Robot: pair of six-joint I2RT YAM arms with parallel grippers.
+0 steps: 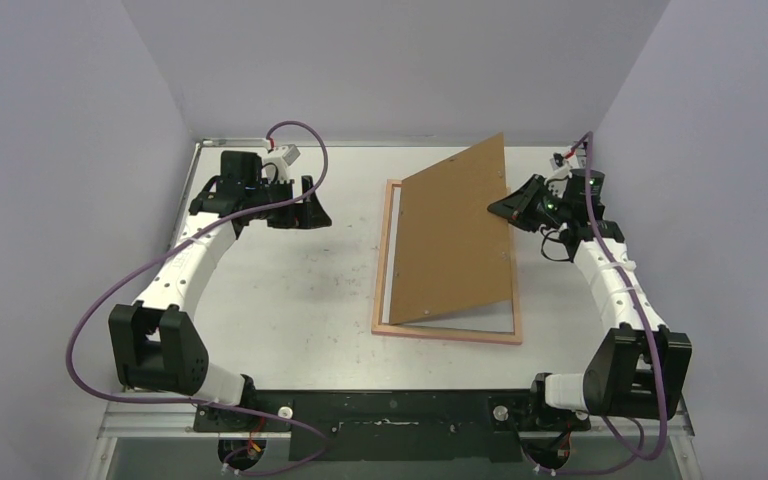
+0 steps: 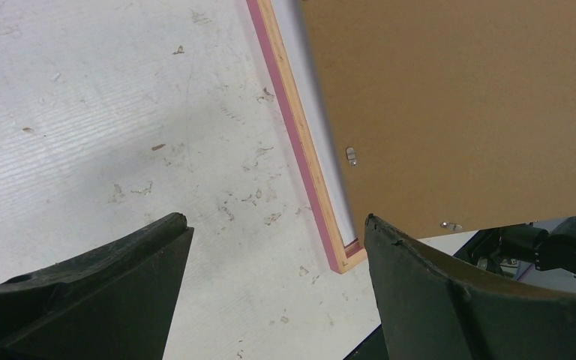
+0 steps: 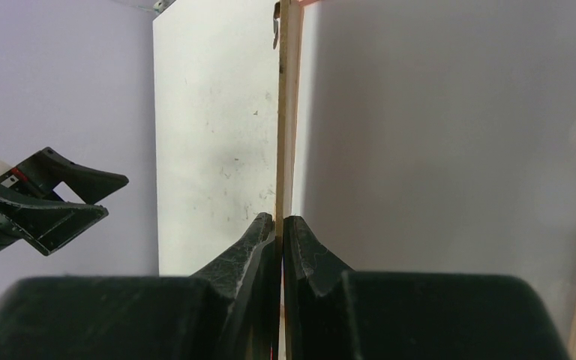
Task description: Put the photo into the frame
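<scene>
The thin pink frame (image 1: 447, 334) lies flat on the white table, right of centre, and its left rail (image 2: 300, 142) also shows in the left wrist view. A plain brown backing board (image 1: 455, 235) leans over it, its left edge down inside the frame and its right edge raised. My right gripper (image 1: 498, 209) is shut on that raised edge; the thin board edge (image 3: 289, 112) runs between its fingertips (image 3: 280, 220). My left gripper (image 1: 312, 208) hovers open and empty over bare table left of the frame (image 2: 276, 219). The photo is hidden; only a broad pale surface shows inside the frame.
Grey walls close in the table (image 1: 290, 300) at the back and on both sides. Small metal tabs (image 2: 351, 155) sit on the board's face. The left gripper (image 3: 52, 202) shows beyond the board in the right wrist view.
</scene>
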